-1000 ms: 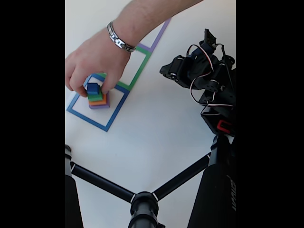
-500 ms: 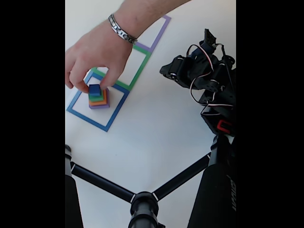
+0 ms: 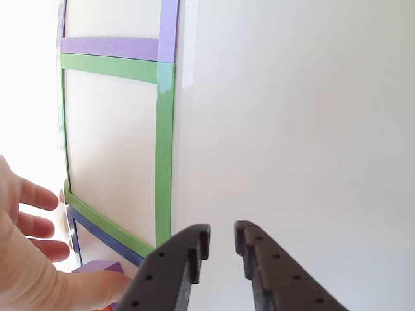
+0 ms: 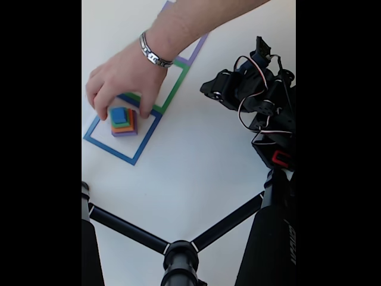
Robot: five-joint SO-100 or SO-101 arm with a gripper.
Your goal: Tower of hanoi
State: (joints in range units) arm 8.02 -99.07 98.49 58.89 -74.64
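Note:
The tower of hanoi (image 4: 123, 123) stands inside the blue square outline (image 4: 107, 146) in the fixed view. Its blue cube (image 4: 119, 114) is on top, over green, orange and purple (image 4: 125, 133) blocks. A person's hand (image 4: 125, 74) with a metal bracelet hovers over the tower's far side, fingers curled close to it. In the other view, the purple block (image 3: 97, 267) peeks out beside the hand (image 3: 26, 259) at the bottom left. My gripper (image 3: 224, 234) is at the bottom edge, to the right of the outlines, open by a narrow gap and holding nothing.
Green (image 4: 172, 89) and purple (image 4: 196, 47) square outlines lie in a row beyond the blue one. My folded arm (image 4: 250, 95) with its wires sits at the right. Black tripod legs (image 4: 178, 253) cross the near part of the white table.
The hand let go of the blue cube atop the stack and drew back slightly toward the green outline. My arm has not moved.

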